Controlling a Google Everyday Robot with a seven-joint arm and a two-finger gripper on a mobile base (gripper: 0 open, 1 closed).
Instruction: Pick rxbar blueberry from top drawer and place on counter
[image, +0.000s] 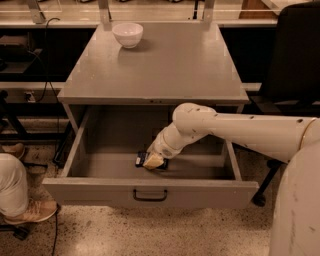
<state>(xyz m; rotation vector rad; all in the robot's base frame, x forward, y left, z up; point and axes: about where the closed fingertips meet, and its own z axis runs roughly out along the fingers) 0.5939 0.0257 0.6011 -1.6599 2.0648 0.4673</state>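
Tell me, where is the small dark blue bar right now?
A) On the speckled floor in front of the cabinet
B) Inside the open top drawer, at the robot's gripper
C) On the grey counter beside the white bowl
B: the rxbar blueberry lies on the bottom of the open top drawer with the gripper down on it, while the counter carries the white bowl, not the bar.
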